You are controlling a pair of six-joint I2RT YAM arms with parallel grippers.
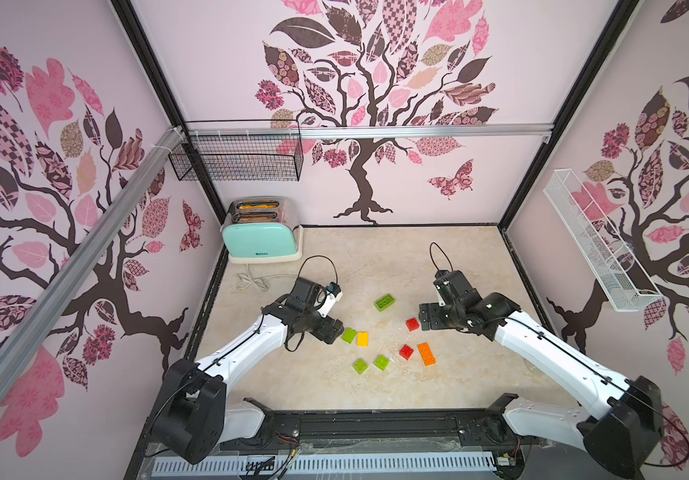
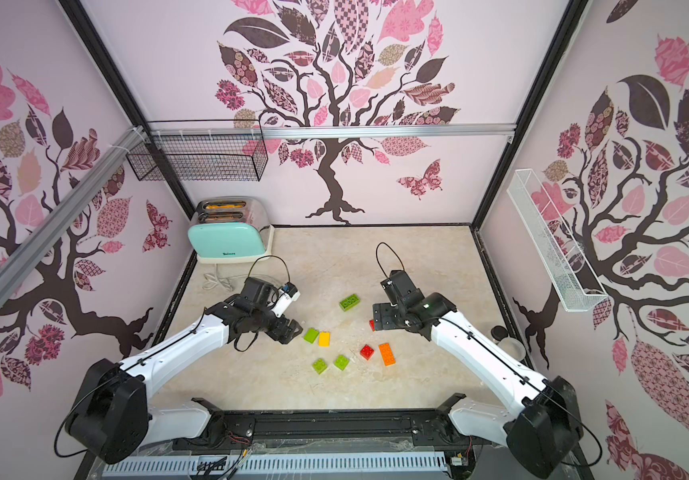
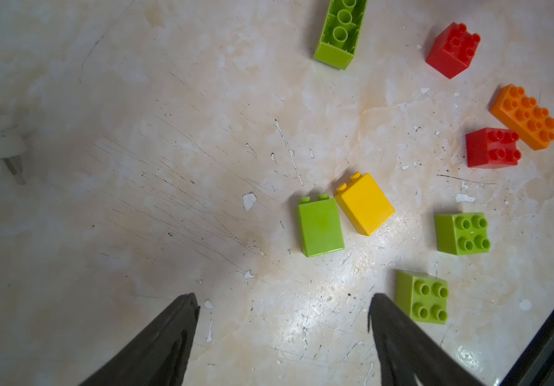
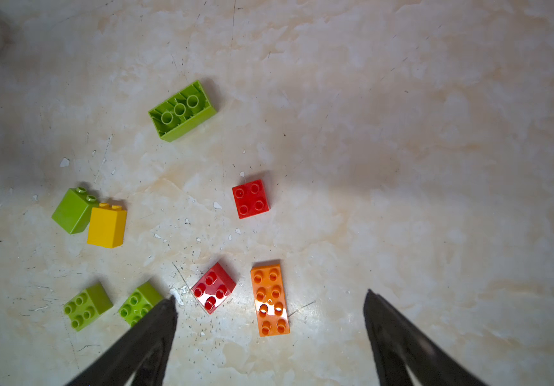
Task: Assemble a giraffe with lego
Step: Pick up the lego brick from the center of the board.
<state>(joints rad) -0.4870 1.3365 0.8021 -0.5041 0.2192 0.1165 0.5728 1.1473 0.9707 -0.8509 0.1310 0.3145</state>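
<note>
left gripper: jaws apart, empty, just left of green brick | right gripper: jaws apart, empty, near red brick | lego: eight loose bricks mid-table, between the arms; yellow brick just beside green brick

I see glossy white shells on my left arm and right arm, bulky black joints, thin black looping cables, and a tapered black left tool and right tool.
</note>
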